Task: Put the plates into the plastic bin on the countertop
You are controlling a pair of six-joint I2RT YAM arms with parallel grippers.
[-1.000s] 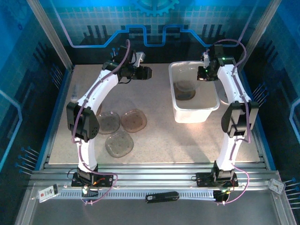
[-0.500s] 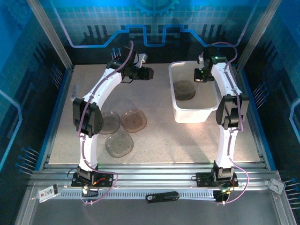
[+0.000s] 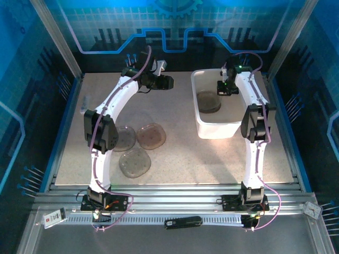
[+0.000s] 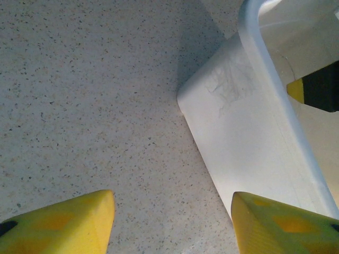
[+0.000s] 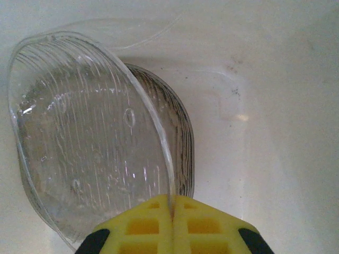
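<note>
Right pincer (image 5: 171,210) pinches clear plate (image 5: 90,143) rim in bin (image 5: 275,79); left pincer (image 4: 172,222) agape.

Top external camera: above and behind the arm bases (image 3: 106,201), looking down over the whole countertop (image 3: 180,159). Left wrist camera: close, facing down at an outer corner of the plastic bin (image 4: 249,137). Right wrist camera: even closer, inside that bin facing a clear plate (image 5: 90,137); all views share the bin.
</note>
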